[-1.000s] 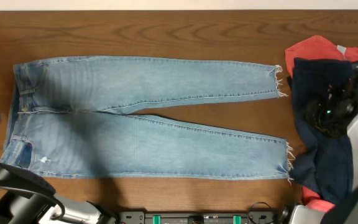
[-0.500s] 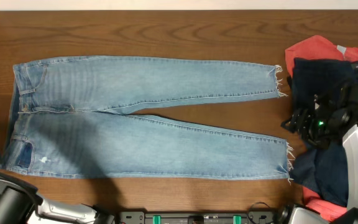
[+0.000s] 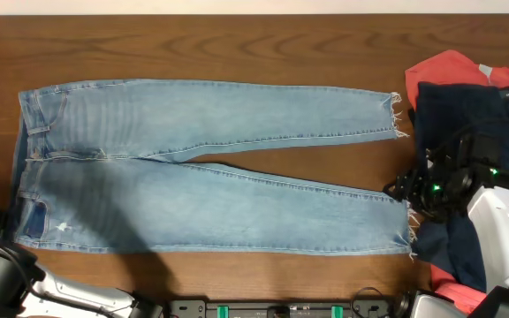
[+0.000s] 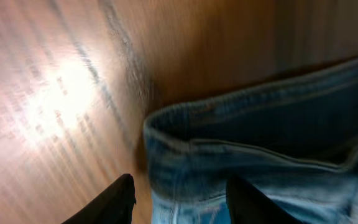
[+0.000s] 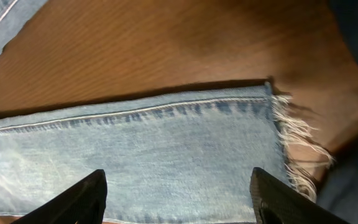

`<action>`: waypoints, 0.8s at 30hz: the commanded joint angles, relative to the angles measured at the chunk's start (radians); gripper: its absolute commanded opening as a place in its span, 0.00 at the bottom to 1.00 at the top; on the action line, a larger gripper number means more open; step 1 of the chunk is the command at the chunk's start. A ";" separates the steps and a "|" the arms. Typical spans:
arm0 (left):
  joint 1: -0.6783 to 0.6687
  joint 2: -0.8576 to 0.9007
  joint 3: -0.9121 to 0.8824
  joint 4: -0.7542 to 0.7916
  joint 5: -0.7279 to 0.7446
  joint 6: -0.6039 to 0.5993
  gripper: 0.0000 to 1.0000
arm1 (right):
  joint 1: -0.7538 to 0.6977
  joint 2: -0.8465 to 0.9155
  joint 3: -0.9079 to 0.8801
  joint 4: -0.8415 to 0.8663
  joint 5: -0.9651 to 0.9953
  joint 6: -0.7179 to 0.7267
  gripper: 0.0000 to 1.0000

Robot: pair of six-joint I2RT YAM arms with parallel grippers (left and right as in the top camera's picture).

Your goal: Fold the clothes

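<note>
- The jeans [image 3: 210, 168] lie flat on the wooden worktop [image 3: 237, 44], with the waistband [image 3: 26, 159] at the left and both legs running out to the right.
- The far leg lies nearly straight. The near leg slants toward the near right, so a thin wedge of bare wood shows between them.
- My left fingers [image 4: 114, 202] are apart and hold nothing. They hang over the near-left corner of the waistband.
- My left wrist view is blurred. The rolled denim edge shows between my two tips, but I cannot tell whether they touch it.
- My right fingers [image 5: 82, 196] are spread wide and empty above the end of the near leg.
- The pale cloth spans the gap between those tips, with the frayed hem [image 5: 294, 143] toward the right one.
- From overhead, my right arm [image 3: 444, 190] sits just right of that hem, over the navy trousers [image 3: 467, 106].
- The navy trousers lie on a red garment [image 3: 444, 66] at the right edge of the worktop, just beside both hems.
</note>
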 commanded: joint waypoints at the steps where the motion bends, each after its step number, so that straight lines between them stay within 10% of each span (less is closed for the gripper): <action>1: -0.001 0.054 -0.007 0.003 0.010 0.022 0.49 | 0.020 0.001 -0.006 0.003 -0.010 -0.018 0.72; 5: -0.001 0.103 -0.007 0.003 0.010 0.022 0.48 | 0.023 0.001 -0.006 0.002 -0.006 -0.018 0.72; 10: 0.000 0.111 -0.006 0.002 0.010 0.021 0.07 | 0.023 0.001 -0.006 -0.011 0.020 -0.016 0.70; 24: 0.000 0.111 0.000 -0.005 0.035 0.020 0.06 | 0.023 0.032 -0.081 -0.109 0.180 0.261 0.49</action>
